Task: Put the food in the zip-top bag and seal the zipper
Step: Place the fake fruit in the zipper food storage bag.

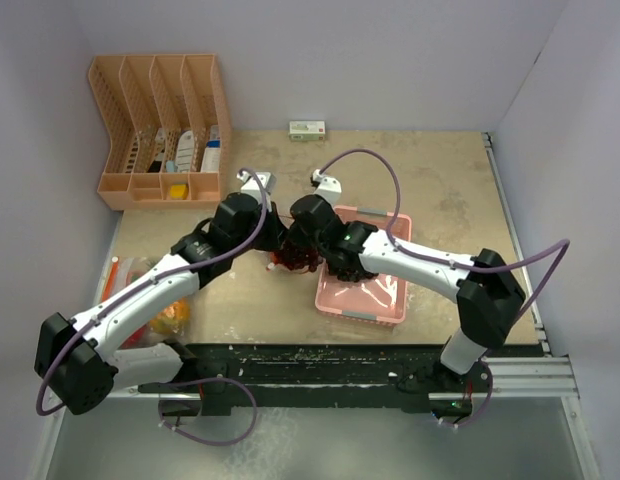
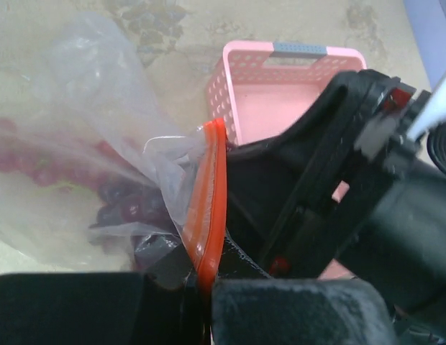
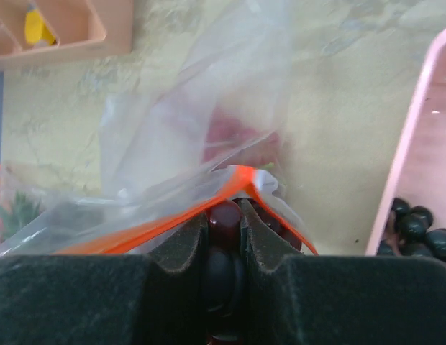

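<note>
Both arms are seen reaching to the middle of the table (image 1: 440,180), with the grippers meeting just left of the pink tray (image 1: 360,315).

Left gripper (image 2: 205,287): clamped on the orange zipper strip (image 2: 208,194) of the zip-top bag (image 2: 86,108). The strip runs down between the two pads. The bag film is held up and crumpled to the left of the strip.

Right gripper (image 3: 224,248): closed around a dark red grape bunch (image 3: 224,214). The bunch is held right at the bag mouth, where the zipper strip folds over the fingertips.

Bag contents: purple-red grapes (image 2: 126,205) are visible through the film, low and close to the strip. A blurred red piece (image 3: 234,133) is also seen through the film in the right wrist view; its kind cannot be told.

Tray: a second cluster of dark grapes (image 3: 417,228) lies inside, against the wall nearest the bag.

An orange piece (image 1: 172,315) lies at the left side of the table, partly hidden by the left arm.

Background: a peach-coloured desk organizer (image 1: 155,120) stands at the far left corner, and a small box (image 1: 308,130) lies by the back wall.
</note>
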`<state>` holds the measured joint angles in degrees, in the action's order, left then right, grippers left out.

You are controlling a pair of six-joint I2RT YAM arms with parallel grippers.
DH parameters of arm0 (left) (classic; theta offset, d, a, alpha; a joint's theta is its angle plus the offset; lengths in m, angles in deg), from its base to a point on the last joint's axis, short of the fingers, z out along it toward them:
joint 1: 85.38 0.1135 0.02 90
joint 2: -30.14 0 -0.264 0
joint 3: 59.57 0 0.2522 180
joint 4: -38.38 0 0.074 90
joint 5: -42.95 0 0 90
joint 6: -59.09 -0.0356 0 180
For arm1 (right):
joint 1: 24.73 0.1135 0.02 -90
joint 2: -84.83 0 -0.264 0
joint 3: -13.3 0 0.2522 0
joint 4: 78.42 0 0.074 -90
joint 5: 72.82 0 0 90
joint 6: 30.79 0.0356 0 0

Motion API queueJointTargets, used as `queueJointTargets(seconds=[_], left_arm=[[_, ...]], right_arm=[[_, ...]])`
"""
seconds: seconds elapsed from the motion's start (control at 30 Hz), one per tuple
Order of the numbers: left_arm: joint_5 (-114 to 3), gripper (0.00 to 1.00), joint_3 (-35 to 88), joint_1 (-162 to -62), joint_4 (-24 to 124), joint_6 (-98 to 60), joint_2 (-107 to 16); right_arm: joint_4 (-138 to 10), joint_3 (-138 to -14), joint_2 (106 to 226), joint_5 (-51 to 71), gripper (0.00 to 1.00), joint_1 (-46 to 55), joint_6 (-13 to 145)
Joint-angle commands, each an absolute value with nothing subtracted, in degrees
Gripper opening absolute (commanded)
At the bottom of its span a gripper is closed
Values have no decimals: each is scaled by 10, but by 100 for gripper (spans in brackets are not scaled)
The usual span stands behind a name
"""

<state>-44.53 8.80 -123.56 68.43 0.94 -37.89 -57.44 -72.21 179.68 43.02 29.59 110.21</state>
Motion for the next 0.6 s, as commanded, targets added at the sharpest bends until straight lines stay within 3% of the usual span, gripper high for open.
queueJointTargets(seconds=[0.0, 0.2, 0.4, 0.57], left_arm=[[-488, 0, 73, -1241, 619, 52, -344], [-484, 0, 51, -1242, 600, 66, -346], [-453, 0, 19, -1242, 574, 79, -374], [-468, 0, 10, -1242, 566, 93, -380]], right_arm=[[-608, -754, 1781, 501, 0, 255, 1121], [-657, -746, 1777, 488, 0, 233, 1121], [-794, -701, 1820, 355, 0, 250, 1147], [-751, -742, 1873, 360, 0, 249, 1146]])
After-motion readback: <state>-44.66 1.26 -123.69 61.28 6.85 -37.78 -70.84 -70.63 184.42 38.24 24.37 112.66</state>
